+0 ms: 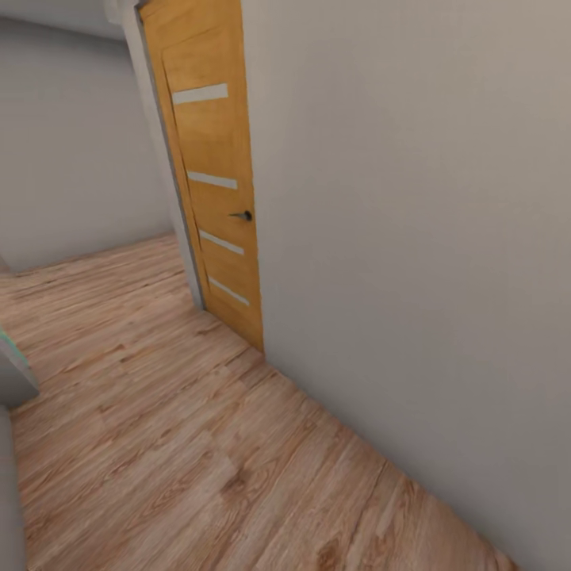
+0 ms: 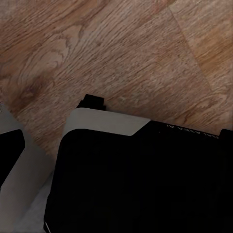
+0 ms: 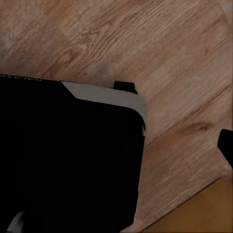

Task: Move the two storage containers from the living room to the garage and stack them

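Both storage containers are out of view. I am on a light wood-plank floor (image 1: 159, 444) in a passage, facing an orange-brown wooden door (image 1: 210, 174) with pale glass strips and a dark handle (image 1: 243, 215). The door stands at the far end of a plain grey-white wall (image 1: 412, 238). In the left wrist view my own black, grey-edged base (image 2: 136, 179) lies over the planks. The right wrist view looks down on the same base (image 3: 63, 155) and plank floor (image 3: 170, 53).
The wall runs close along my right side, from the door toward me. A grey, teal-edged object (image 1: 12, 373) juts in at the left edge. Beyond the door, more plank floor stretches to a far grey wall (image 1: 71, 143).
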You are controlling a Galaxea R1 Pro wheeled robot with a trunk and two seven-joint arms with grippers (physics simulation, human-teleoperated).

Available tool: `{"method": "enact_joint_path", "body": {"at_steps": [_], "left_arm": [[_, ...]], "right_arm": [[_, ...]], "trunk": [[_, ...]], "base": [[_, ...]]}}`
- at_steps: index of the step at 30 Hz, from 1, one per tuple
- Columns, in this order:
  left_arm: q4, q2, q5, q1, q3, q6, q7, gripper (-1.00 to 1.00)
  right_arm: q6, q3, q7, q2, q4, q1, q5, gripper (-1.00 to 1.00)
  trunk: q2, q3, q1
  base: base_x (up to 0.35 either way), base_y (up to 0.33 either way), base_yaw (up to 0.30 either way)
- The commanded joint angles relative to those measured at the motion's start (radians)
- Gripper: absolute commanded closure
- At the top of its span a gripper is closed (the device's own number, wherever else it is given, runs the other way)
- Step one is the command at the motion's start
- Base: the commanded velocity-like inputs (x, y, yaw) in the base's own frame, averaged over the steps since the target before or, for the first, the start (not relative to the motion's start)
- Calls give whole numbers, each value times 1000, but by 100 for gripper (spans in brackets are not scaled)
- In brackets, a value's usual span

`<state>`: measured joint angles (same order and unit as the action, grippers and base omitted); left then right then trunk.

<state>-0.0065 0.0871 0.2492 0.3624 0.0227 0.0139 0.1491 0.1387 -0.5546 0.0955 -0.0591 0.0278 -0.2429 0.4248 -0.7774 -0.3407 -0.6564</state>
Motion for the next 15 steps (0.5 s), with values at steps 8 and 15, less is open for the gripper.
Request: {"method": "enact_joint_path", "body": {"at_steps": [8,15], "left_arm": [[0,0,7,1,3,1,3,-100],[0,0,7,1,3,1,3,-100]], "right_arm": [[6,-8,1,-1,3,-1,8,-100],[6,-8,1,-1,3,-1,6,-100]], "trunk": [[-1,-1,-1],[-1,-1,-1]], "base": [[314,0,270],[306,0,269]]}}
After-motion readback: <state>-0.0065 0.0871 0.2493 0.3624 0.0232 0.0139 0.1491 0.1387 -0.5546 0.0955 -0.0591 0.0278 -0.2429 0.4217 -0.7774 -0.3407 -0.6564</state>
